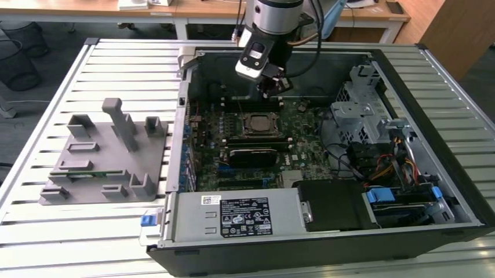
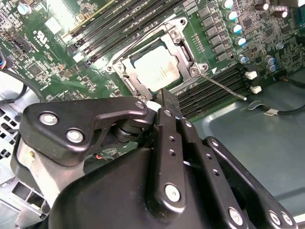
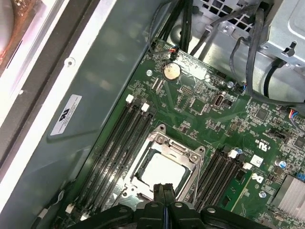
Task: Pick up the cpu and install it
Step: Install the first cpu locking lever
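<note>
My gripper (image 1: 272,87) hangs inside the open computer case (image 1: 433,69), just off the socket frame (image 1: 259,123) on the side away from the power supply (image 1: 232,215). In both wrist views my two fingertips (image 3: 164,191) are pressed together with nothing between them.

The cpu (image 2: 159,67) lies inside the socket frame, silvery top up, and it looks level and square to the frame's opening on all sides. I judge it already seated. In the first wrist view it (image 3: 159,172) sits just beyond my fingertips.

The frame's thin latch lever (image 2: 224,87) sticks out over the memory slots (image 2: 209,88) beside the socket. Whether the frame is latched down I cannot tell.

Notes for doing this step well:
- Keep clear of the chip's top; any sideways nudge could skew it on the contacts beneath.
- Move straight away from the socket frame, not across it.
- Mind the capacitors (image 2: 234,28) next to the frame.

The grey fixture (image 1: 104,159) stands outside the case, well apart from the socket frame.
</note>
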`<state>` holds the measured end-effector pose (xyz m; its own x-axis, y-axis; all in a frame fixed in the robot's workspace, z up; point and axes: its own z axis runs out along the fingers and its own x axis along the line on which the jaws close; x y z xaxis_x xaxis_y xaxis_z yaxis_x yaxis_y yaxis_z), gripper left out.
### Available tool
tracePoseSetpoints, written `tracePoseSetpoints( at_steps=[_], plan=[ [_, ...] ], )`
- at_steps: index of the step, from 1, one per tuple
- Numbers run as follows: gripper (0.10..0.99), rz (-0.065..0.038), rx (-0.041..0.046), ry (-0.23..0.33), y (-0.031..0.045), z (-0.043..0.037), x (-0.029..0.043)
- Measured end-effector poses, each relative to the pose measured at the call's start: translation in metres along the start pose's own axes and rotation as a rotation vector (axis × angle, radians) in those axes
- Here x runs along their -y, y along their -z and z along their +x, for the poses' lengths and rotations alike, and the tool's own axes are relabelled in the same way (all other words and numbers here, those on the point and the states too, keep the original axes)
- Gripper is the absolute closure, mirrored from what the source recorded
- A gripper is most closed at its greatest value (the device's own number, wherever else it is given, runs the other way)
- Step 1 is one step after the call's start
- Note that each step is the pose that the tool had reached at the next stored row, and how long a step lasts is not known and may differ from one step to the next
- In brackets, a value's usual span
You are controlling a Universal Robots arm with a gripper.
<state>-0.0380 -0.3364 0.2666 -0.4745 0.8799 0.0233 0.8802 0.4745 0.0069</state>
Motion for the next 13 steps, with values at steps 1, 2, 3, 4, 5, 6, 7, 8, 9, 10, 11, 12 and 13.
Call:
tracePoseSetpoints(
  at_steps=[1,2,3,4,5,6,7,8,9,10,11,12,13],
  plan=[
    [0.98,0.0,0.0,0.004,0.0,0.0,0.0],
    [0.98,0.0,0.0,0.007,0.0,0.0,0.0],
    [0.98,0.0,-0.0001,0.011,0.0,0.0,0.0],
    [0.98,0.0,-0.0001,0.015,0.0,0.0,0.0],
    [0.98,0.0,-0.0002,0.019,0.0,-0.0001,0.0],
    [0.98,0.001,-0.0002,0.022,0.0,-0.0001,0.0],
    [0.98,0.001,-0.0002,0.026,0.0,-0.0001,0.0],
    [0.98,0.001,-0.0002,0.03,0.0,-0.0001,0.0],
    [0.98,0.001,-0.0003,0.039,0.0,-0.0001,0.0],
    [0.98,0.001,-0.0003,0.043,0.0,-0.0001,0.0001],
    [0.98,0.001,-0.0003,0.046,0.0,-0.0001,0.0001],
    [0.98,0.001,-0.0003,0.05,0.0,-0.0001,0.0001],
    [0.98,0.001,-0.0003,0.054,0.0,-0.0001,0.0001]
  ],
)
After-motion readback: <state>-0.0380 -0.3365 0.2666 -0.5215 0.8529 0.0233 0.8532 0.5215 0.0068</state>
